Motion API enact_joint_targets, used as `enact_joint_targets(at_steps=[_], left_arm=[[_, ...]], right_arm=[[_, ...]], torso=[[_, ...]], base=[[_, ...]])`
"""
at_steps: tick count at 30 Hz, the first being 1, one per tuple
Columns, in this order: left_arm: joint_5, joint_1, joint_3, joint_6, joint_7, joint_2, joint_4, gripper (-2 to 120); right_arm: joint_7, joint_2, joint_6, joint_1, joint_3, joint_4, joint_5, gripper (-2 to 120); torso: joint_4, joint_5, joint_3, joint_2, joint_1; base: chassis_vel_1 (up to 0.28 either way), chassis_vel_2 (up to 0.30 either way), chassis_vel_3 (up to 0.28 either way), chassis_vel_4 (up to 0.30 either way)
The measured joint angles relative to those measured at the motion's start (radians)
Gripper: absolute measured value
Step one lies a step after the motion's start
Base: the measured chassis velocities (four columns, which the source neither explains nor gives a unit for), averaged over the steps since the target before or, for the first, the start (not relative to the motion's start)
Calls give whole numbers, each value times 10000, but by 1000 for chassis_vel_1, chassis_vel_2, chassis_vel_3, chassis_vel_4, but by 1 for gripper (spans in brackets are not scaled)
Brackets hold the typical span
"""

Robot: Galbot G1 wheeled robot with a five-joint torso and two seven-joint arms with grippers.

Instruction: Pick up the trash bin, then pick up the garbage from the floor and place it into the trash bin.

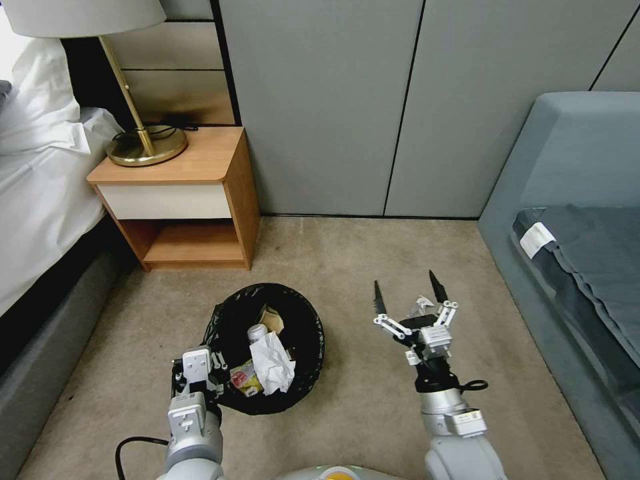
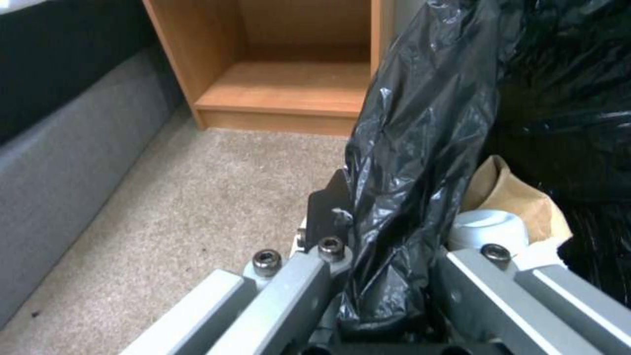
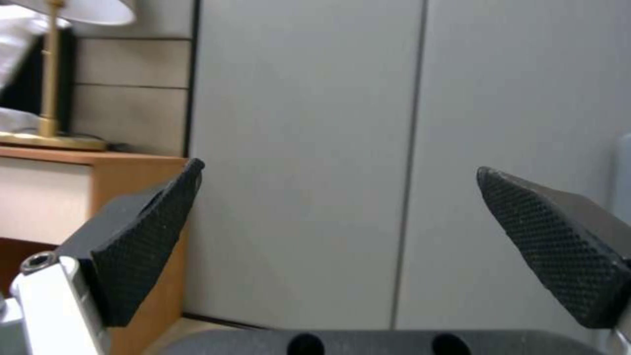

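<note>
The left gripper is clamped on the near rim of the trash bin, its fingers pinching the black bag liner between them. The bin sits over the carpet in front of the wooden nightstand, and already contains crumpled white tissue, a yellow wrapper, a small white bottle and a brown paper bag. The right gripper is raised to the right of the bin with its jaws spread wide and nothing between them. A small crumpled piece of litter lies on the carpet beyond it.
</note>
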Motion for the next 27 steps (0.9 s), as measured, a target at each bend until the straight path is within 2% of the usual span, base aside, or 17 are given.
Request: enact_joint_targets(at_steps=[9, 27], left_arm=[[-4, 33, -14, 9, -2, 3, 3, 1], [-6, -70, 10, 72, -3, 44, -13, 1]], right_arm=[[-54, -58, 252, 86, 729, -566, 318, 100], [-209, 35, 349, 178, 934, -782, 651, 100]], torso=[[0, 0, 0, 0, 1], [0, -2, 0, 0, -1]], base=[[0, 0, 0, 0], [-6, 9, 6, -8]])
